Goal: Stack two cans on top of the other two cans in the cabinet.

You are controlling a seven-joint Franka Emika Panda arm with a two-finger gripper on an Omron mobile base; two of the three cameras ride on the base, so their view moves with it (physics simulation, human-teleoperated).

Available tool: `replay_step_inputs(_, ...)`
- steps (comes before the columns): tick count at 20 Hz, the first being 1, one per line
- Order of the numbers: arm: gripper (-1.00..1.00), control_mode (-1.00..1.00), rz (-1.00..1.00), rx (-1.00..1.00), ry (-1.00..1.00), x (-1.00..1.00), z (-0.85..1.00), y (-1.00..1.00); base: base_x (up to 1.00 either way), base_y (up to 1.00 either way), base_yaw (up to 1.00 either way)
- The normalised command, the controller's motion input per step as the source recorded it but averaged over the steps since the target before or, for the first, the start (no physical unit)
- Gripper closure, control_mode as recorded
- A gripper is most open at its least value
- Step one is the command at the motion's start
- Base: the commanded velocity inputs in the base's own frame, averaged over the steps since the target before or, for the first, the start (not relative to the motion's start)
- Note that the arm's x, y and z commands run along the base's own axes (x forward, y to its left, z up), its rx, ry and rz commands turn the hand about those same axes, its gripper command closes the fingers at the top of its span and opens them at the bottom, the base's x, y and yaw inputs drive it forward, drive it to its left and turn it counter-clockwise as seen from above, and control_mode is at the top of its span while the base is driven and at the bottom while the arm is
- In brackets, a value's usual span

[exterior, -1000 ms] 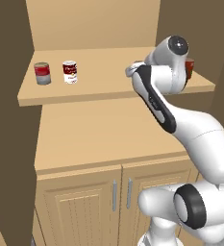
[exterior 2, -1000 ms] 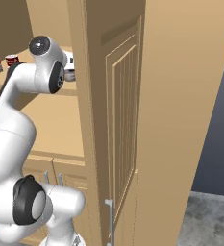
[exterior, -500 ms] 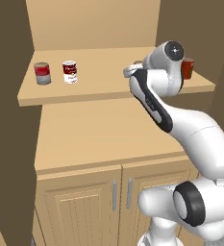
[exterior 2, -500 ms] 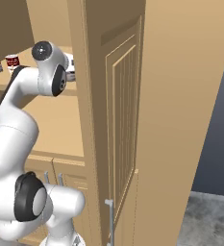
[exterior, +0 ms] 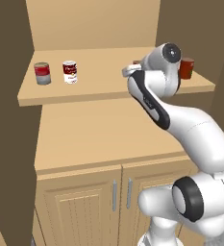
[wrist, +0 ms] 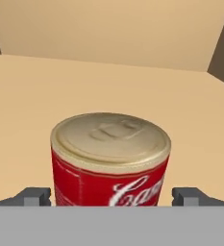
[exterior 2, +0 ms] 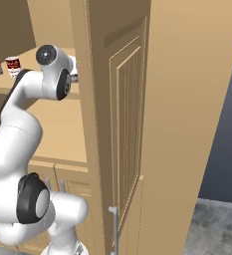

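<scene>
- Since a second ago the arm's upper joint has swung a little leftward along the shelf [exterior: 108, 91]; the cans have not shifted.
- Tan wooden cabinet [exterior: 84, 144]: shelf above a counter [exterior: 99, 139], two panelled doors below, darker brown side walls.
- Far left on the shelf stand a red-and-grey can [exterior: 42, 73] and a labelled can [exterior: 70, 72]; an orange-red can [exterior: 186, 67] stands far right.
- Gripper [wrist: 111, 194] is spread wide, one fingertip [wrist: 32, 196] either side of an upright red can [wrist: 110, 158], holding nothing.

I can see a mottled grey floor [exterior 2: 214, 226] far below my claw [wrist: 111, 198] and off to its right, with a dark blue-grey wall [exterior 2: 227, 124] rising from it
</scene>
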Motion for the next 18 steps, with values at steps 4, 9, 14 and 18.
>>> replay_step_inputs(4,1.0,-1.0,0.0,0.0,0.0,0.19,-0.02,0.0,0.0,0.0,0.0)
replay_step_inputs(9,1.0,-1.0,0.0,0.0,0.0,-0.04,0.0,-0.05,0.0,0.0,0.0)
replay_step_inputs(14,1.0,-1.0,-0.04,0.0,-0.08,-0.23,0.11,-0.03,0.0,0.0,0.0)
replay_step_inputs(18,1.0,-1.0,-0.17,0.0,-0.16,-0.21,0.35,0.0,0.0,0.0,0.0)
